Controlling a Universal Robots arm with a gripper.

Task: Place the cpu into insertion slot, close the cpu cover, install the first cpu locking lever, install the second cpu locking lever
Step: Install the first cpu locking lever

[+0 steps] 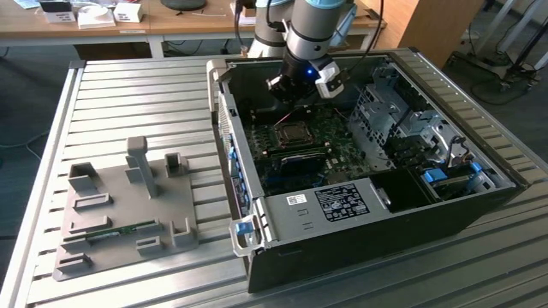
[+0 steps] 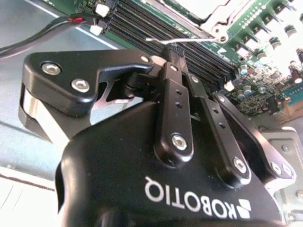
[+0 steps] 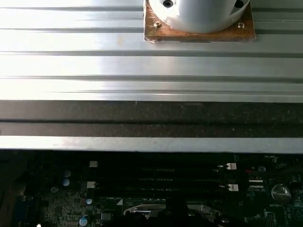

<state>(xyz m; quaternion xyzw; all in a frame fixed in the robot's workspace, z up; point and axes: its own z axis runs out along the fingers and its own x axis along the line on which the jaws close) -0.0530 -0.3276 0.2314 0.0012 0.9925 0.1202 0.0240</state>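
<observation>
**Gripper hanging over the socket in the open case**

A ribbed aluminium table (image 1: 128,96) is carrying everything. In the exterior view, on its left, a flat grey fixture plate (image 1: 171,199) with upright posts is lying nearest the camera. A slim green memory stick (image 1: 111,232) is sitting in one of its grooves. Just beside the plate, a black computer case (image 1: 360,250) is lying on its side with the panel off. It is holding a green circuit board (image 1: 330,131) and a grey metal drive cage (image 1: 385,115).

On the board, the small square insertion slot (image 1: 293,133) with its silvery rim is sitting beside the long black memory slots (image 2: 156,28). In the second wrist view the thin silvery cpu cover (image 2: 222,20) is being cut off by the picture's edge. The pale patch inside its window is probably the silvery-grey cpu (image 2: 208,5). A thin wire locking lever (image 2: 189,40) is lying beside the cover.

The black gripper (image 2: 173,48) is hanging just above that lever with its fingers pressed together. Whether it is touching the wire is hard to make out.

Farther off, a wooden desk (image 1: 171,22) is bearing small white boxes (image 1: 94,16).
</observation>
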